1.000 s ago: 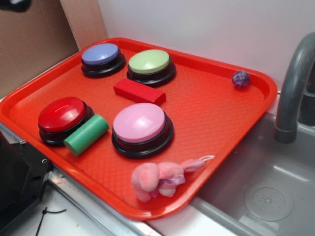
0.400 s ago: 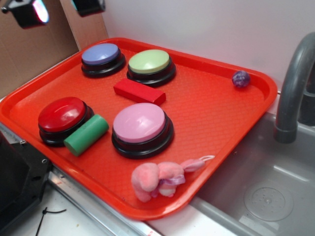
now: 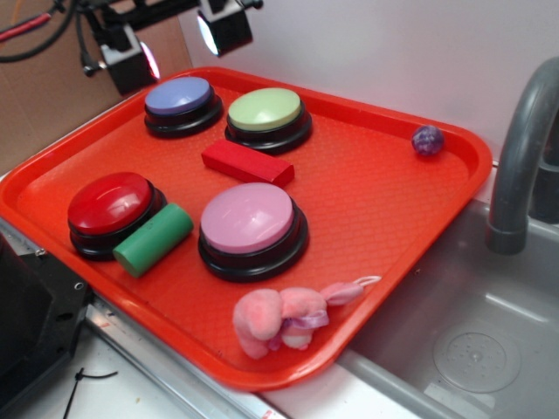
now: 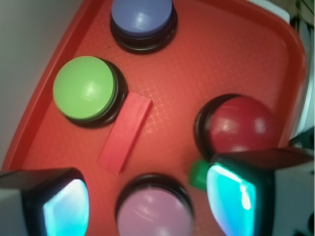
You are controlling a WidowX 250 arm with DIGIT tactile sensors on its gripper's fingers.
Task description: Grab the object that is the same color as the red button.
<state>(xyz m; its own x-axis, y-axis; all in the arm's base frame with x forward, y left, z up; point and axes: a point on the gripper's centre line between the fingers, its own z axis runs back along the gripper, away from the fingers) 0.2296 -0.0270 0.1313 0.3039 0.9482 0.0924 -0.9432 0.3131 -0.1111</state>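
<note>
Here we see the gripper (image 3: 179, 44) hanging high above the tray's (image 3: 419, 209) far corner, fingers spread apart and empty. The red block (image 4: 125, 132) lies below between them, flat beside the green button (image 4: 84, 88), the red button (image 4: 241, 124) nearby.

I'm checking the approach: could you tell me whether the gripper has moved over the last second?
Yes. The gripper has come into view, descending toward the red block.
</note>
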